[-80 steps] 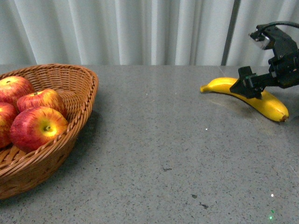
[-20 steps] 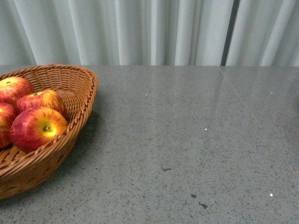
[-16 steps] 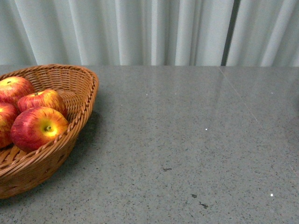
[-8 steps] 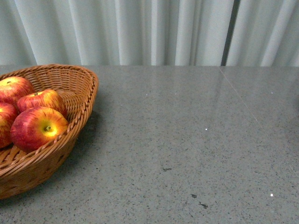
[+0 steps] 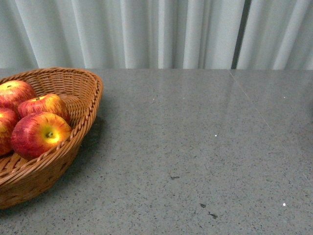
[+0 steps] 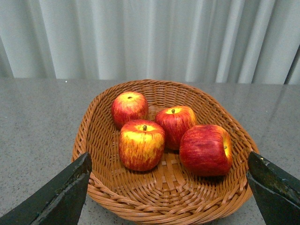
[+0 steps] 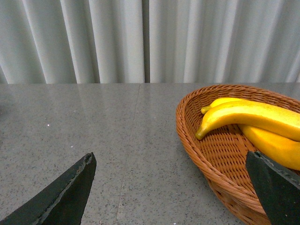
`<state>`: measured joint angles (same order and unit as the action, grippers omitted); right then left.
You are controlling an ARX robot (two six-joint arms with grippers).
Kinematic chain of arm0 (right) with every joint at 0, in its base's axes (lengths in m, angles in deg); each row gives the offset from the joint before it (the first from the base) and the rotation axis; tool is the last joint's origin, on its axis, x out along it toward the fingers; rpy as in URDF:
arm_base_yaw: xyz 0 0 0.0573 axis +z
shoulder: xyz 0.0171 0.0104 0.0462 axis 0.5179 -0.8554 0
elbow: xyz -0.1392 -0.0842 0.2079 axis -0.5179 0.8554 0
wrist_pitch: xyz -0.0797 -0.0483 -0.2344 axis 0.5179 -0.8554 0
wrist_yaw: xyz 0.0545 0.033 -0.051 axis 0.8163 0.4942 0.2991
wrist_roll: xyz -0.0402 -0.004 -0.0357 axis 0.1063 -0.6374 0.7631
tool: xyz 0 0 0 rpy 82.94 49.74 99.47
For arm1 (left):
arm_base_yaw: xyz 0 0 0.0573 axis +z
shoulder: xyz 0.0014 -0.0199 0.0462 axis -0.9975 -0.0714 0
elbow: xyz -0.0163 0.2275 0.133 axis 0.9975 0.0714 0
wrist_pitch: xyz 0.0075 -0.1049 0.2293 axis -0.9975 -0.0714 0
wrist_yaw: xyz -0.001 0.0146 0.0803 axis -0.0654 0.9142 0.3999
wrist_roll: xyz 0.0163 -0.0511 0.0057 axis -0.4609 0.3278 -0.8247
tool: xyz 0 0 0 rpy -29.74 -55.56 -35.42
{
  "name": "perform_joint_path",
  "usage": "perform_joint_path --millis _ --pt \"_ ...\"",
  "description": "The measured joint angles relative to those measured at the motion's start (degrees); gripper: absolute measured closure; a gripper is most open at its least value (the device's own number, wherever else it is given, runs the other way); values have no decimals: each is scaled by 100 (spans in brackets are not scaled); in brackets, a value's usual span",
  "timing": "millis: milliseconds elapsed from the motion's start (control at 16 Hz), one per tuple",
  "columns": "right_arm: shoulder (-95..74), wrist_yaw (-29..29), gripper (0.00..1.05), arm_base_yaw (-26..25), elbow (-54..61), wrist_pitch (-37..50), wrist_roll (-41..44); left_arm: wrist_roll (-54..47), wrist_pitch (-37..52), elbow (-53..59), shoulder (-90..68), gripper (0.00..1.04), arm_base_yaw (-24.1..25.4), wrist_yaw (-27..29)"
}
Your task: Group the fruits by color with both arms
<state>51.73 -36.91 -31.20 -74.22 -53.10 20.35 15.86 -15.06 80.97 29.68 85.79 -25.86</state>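
Several red apples point(image 5: 39, 134) lie in a wicker basket point(image 5: 91, 98) at the table's left; neither arm shows in the front view. In the left wrist view the same apples point(image 6: 141, 144) sit in that basket point(image 6: 93, 122). My left gripper point(image 6: 168, 157) hangs open just short of its near rim, one black finger point(image 6: 65, 197) to each side. Two yellow bananas point(image 7: 253, 115) lie in a second wicker basket point(image 7: 187, 133) in the right wrist view. My right gripper point(image 7: 169, 157) is open over the table beside it, holding nothing.
The grey speckled table point(image 5: 195, 147) stretches to the right of the apple basket, with a few dark specks point(image 5: 208, 210) near the front. A pale pleated curtain point(image 5: 146, 29) closes off the far edge. The banana basket is out of the front view.
Five seconds ago my right arm hovered over a banana on the table's far right. Arm and banana have since left the front view. Nothing has moved in the last second.
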Motion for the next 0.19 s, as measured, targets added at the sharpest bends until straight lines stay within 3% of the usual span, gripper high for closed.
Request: perform_joint_path --millis 188 --pt "0 0 7 0 0 0 0 0 0 0 0 7 0 0"
